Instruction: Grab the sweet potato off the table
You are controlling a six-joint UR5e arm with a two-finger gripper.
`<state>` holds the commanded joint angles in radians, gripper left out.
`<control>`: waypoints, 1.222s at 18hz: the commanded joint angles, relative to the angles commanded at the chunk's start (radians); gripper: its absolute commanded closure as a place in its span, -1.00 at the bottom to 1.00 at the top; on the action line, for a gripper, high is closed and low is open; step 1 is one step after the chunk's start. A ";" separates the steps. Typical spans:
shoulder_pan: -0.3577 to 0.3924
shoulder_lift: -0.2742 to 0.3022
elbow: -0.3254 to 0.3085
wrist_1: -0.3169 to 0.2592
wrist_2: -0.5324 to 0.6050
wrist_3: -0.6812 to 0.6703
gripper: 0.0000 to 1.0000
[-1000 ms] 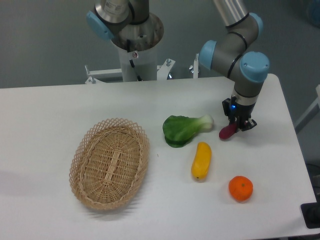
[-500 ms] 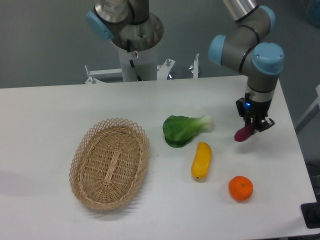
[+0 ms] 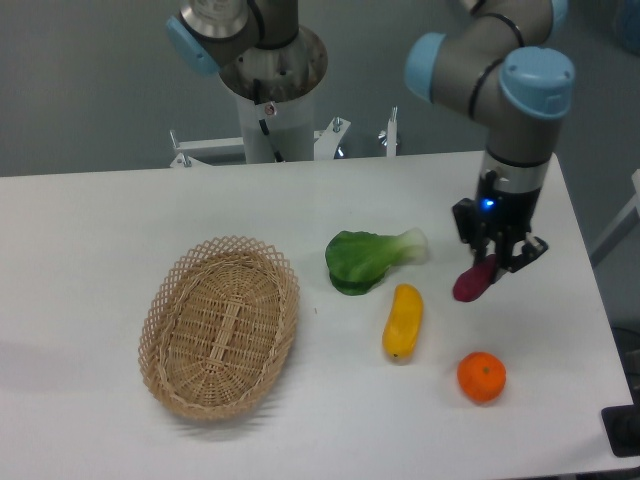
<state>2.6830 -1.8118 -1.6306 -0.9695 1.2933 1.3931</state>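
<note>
On the plain white matte surface (image 3: 90,230), reading from the left: an oval woven wicker basket (image 3: 219,326), a leafy green bok choy (image 3: 368,257), a yellow oblong vegetable (image 3: 403,320), a round orange fruit (image 3: 481,377). Right of the yellow one, the small reddish-purple sweet potato (image 3: 472,282) sits clamped in the jaws of the gripper (image 3: 492,262), its long axis slanting down-left below them, seemingly clear of the surface. The arm's wrist points down at a slight tilt.

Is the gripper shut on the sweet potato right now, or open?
Shut on it: the gripper fingers clamp the sweet potato, which hangs tilted from them.
</note>
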 joint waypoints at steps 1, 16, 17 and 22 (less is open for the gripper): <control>-0.006 0.005 -0.002 0.002 -0.009 -0.020 0.50; -0.015 0.002 0.017 0.011 -0.019 -0.054 0.50; -0.015 0.002 0.017 0.011 -0.020 -0.054 0.50; -0.015 0.002 0.020 0.012 -0.019 -0.074 0.50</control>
